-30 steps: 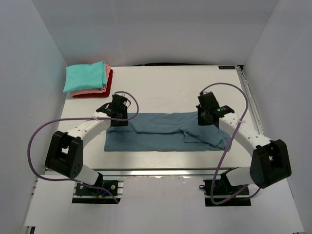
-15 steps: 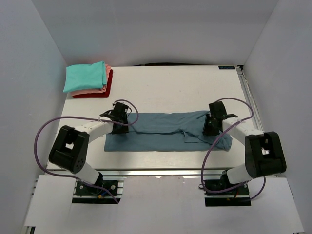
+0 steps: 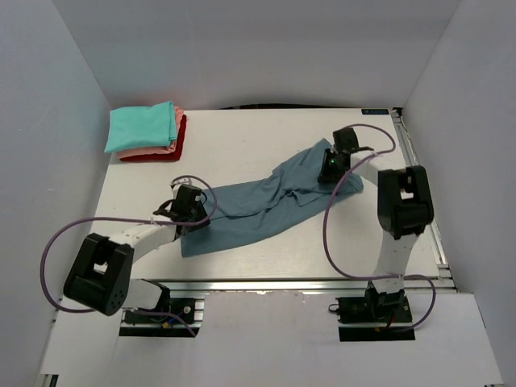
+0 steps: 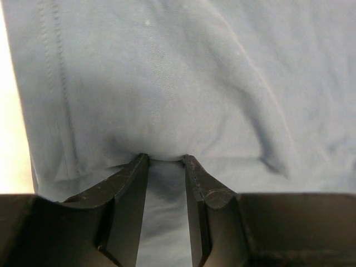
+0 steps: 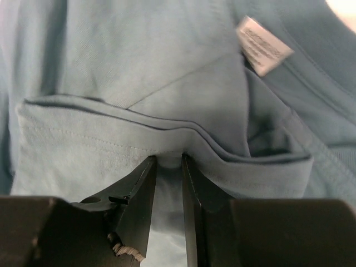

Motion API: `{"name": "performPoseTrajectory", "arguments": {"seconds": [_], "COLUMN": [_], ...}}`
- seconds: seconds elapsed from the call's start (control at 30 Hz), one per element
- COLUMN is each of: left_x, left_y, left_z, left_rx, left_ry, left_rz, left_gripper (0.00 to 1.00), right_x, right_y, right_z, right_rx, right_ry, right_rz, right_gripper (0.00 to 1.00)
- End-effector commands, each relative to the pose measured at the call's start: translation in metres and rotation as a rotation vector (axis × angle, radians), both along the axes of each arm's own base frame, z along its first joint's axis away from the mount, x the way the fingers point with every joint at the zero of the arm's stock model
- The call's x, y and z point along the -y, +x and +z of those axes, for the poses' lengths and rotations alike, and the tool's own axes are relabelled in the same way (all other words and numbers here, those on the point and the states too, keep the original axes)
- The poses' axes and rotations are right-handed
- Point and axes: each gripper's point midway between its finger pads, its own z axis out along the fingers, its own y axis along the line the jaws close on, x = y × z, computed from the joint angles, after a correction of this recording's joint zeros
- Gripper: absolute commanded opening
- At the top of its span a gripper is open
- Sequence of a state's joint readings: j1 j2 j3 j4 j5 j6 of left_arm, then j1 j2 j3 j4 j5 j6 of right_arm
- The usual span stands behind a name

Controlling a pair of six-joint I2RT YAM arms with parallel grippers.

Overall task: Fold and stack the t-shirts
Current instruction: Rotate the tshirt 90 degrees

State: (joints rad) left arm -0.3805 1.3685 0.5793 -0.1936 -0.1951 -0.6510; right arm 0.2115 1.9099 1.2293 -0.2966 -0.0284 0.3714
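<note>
Here, blue t-shirt [image 3: 258, 205]: is lying crumpled across the middle of the bench [image 3: 266, 137], slanting from near left to far right.
Left jaws: are resting part open on the blue t-shirt's near-left end.
Right jaws: are resting part open on folded layers at its far-right end, near the white tag [image 5: 262, 44].
Stack: the teal t-shirt [image 3: 141, 126] is sitting on the pink t-shirt [image 3: 179, 121] and the red t-shirt [image 3: 179, 139], in the far left corner.

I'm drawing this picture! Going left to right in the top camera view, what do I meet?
The stack of folded t-shirts → left gripper → middle of the blue t-shirt → right gripper.
</note>
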Motion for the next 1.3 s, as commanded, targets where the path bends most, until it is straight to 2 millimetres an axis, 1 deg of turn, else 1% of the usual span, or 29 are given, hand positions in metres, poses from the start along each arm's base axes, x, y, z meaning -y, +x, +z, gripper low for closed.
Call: {"name": "performPoseTrajectory", "arguments": {"seconds": [0.0,0.03,0.07,0.1,0.13,0.17,0.2,0.23,0.27,0.3,0.4,0.43,0.47,0.5,0.53,0.57,0.63,0.7,0.77,0.87,0.93,0.97,1.07,1.1,1.13,1.17,1.2,1.23,1.27], "left_x": [0.011,0.011,0.013,0.014,0.024,0.028,0.035,0.045,0.051,0.058,0.083,0.1,0.111,0.119,0.132,0.151,0.182,0.197,0.214,0.22,0.217,0.219,0.212,0.217,0.21,0.209,0.207,0.208,0.207], "left_y": [-0.078,-0.079,-0.082,-0.088,-0.09,-0.092,-0.094,-0.101,-0.104,-0.107,-0.119,-0.125,-0.125,-0.128,-0.136,-0.131,-0.134,-0.142,-0.14,-0.135,-0.128,-0.123,-0.112,-0.105,-0.099,-0.094,-0.088,-0.08,-0.075], "left_z": [-0.038,-0.033,-0.031,-0.03,-0.024,-0.022,-0.02,-0.019,-0.021,-0.021,-0.026,-0.023,-0.021,-0.024,-0.023,-0.016,-0.015,-0.025,-0.018,-0.013,-0.003,0.005,0.028,0.043,0.049,0.064,0.075,0.095,0.108], "left_rx": [-0.29,-0.281,-0.279,-0.289,-0.272,-0.272,-0.274,-0.279,-0.285,-0.294,-0.321,-0.315,-0.304,-0.316,-0.313,-0.285,-0.283,-0.309,-0.296,-0.258,-0.217,-0.194,-0.131,-0.097,-0.069,-0.036,-0.004,0.04,0.068], "left_ry": [-0.099,-0.101,-0.098,-0.097,-0.119,-0.129,-0.153,-0.157,-0.156,-0.168,-0.159,-0.168,-0.185,-0.189,-0.193,-0.239,-0.294,-0.279,-0.283,-0.252,-0.24,-0.244,-0.213,-0.216,-0.174,-0.172,-0.154,-0.142,-0.133], "left_rz": [-0.003,0.02,0.015,0.019,0.017,0.017,0.034,0.006,0.001,0.01,-0.019,-0.06,-0.075,-0.057,-0.092,-0.109,-0.136,-0.147,-0.159,-0.162,-0.147,-0.143,-0.125,-0.134,-0.124,-0.123,-0.128,-0.119,-0.124], "left_gripper": [0.43,0.43,0.43,0.43,0.43,0.43,0.43,0.43,0.43,0.43,0.42,0.42,0.42,0.42,0.42,0.42,0.42,0.39,0.37,0.35,0.37,0.37,0.49,0.51,0.53,0.53,0.54,0.55,0.56], "right_x": [-0.005,-0.008,-0.011,-0.017,-0.022,-0.027,-0.035,-0.042,-0.046,-0.053,-0.072,-0.085,-0.09,-0.103,-0.108,-0.113,-0.128,-0.139,-0.143,-0.145,-0.146,-0.148,-0.147,-0.143,-0.143,-0.141,-0.135,-0.132,-0.122], "right_y": [0.011,0.019,0.024,0.041,0.045,0.052,0.072,0.074,0.076,0.092,0.1,0.106,0.11,0.118,0.118,0.116,0.115,0.112,0.115,0.124,0.135,0.144,0.16,0.164,0.169,0.171,0.172,0.172,0.171], "right_z": [-0.042,-0.039,-0.049,-0.039,-0.048,-0.047,-0.033,-0.032,-0.042,-0.029,-0.034,-0.033,-0.031,-0.019,-0.028,-0.029,-0.027,-0.031,-0.028,-0.021,-0.007,0.008,0.049,0.062,0.095,0.11,0.142,0.162,0.199], "right_rx": [-0.108,-0.104,-0.123,-0.097,-0.113,-0.108,-0.063,-0.076,-0.089,-0.048,-0.047,-0.037,-0.03,0.006,-0.006,-0.017,-0.004,-0.004,0.01,0.055,0.108,0.153,0.259,0.289,0.36,0.392,0.448,0.485,0.548], "right_ry": [-0.024,-0.015,-0.012,0.001,0.014,0.029,0.049,0.062,0.059,0.067,0.085,0.107,0.11,0.127,0.13,0.135,0.155,0.167,0.164,0.16,0.151,0.151,0.143,0.13,0.133,0.133,0.132,0.131,0.117], "right_rz": [0.044,0.052,0.057,0.066,0.086,0.098,0.114,0.135,0.15,0.165,0.226,0.259,0.275,0.317,0.331,0.347,0.397,0.441,0.456,0.457,0.462,0.465,0.463,0.451,0.446,0.44,0.429,0.422,0.403], "right_gripper": [0.32,0.32,0.32,0.32,0.32,0.32,0.33,0.33,0.33,0.33,0.33,0.33,0.33,0.33,0.33,0.34,0.34,0.35,0.37,0.41,0.48,0.5,0.6,0.61,0.63,0.64,0.65,0.68,0.69]}}
